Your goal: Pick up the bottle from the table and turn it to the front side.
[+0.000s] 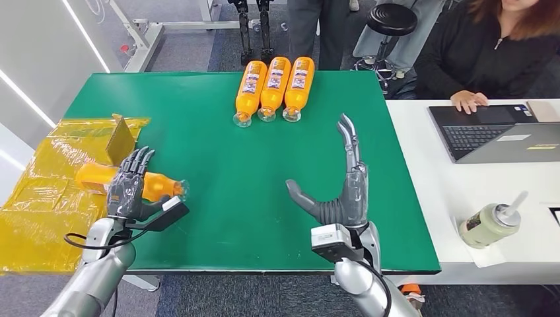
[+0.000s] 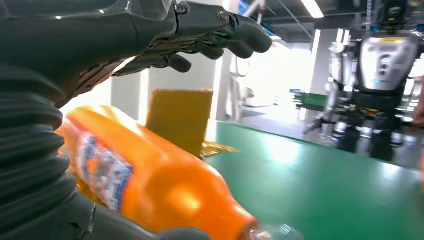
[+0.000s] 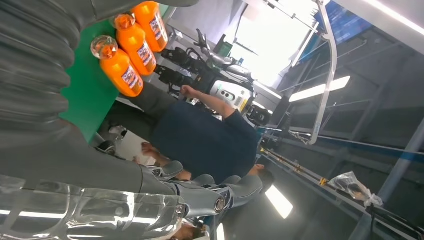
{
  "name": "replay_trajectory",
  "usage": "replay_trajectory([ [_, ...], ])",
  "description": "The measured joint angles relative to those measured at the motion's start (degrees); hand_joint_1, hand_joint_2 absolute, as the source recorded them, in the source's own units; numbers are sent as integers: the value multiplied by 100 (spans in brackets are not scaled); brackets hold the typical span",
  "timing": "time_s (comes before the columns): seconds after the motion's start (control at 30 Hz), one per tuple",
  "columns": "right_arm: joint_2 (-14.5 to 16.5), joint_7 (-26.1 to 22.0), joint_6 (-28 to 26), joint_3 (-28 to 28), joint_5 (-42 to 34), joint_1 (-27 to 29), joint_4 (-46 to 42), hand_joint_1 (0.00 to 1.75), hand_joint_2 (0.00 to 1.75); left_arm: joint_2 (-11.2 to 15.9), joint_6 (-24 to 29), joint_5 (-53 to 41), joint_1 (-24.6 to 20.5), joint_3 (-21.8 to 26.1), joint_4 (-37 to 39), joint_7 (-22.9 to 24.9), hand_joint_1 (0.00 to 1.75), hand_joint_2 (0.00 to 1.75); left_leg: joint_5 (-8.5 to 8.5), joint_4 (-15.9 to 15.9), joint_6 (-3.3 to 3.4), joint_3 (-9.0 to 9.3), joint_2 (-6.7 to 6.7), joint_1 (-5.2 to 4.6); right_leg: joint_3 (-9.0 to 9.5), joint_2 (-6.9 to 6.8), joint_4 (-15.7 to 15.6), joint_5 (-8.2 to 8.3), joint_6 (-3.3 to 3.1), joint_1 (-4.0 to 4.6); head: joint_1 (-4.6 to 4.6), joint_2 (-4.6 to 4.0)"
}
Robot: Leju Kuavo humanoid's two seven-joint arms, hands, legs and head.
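Observation:
An orange bottle (image 1: 156, 185) with a printed label lies on its side at the left edge of the green table (image 1: 224, 165), cap toward the middle. My left hand (image 1: 131, 185) is over it, fingers spread across its body and thumb under the neck. In the left wrist view the bottle (image 2: 160, 185) lies below the palm, and the fingers (image 2: 210, 35) arch above it with a gap. My right hand (image 1: 343, 191) stands open above the table's middle, fingers straight, thumb out, holding nothing. Three more orange bottles (image 1: 275, 87) lie side by side at the far edge.
Crumpled yellow plastic (image 1: 46, 198) and a cardboard piece (image 1: 119, 139) lie on the table's left end. On the white table (image 1: 436, 191) to the right are a laptop (image 1: 495, 132) and a cup with a straw (image 1: 492, 224). A seated person (image 1: 495, 46) and a stool (image 1: 391, 20) are behind.

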Motion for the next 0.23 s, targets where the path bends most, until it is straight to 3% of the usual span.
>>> replay_trajectory([
  [0.13, -5, 7, -25, 0, 15, 12, 5, 0, 175, 4, -761, 851, 171, 0, -565, -599, 0, 175, -1, 0, 0, -1, 0, 0, 0, 1, 0, 0, 0, 0, 0, 0],
  [0.23, -10, 14, -18, 0, 15, 18, 5, 0, 175, 10, -1053, 1109, 309, -1, -1011, -668, 0, 175, -1, 0, 0, -2, 0, 0, 0, 1, -1, 0, 0, 0, 0, 0],
])
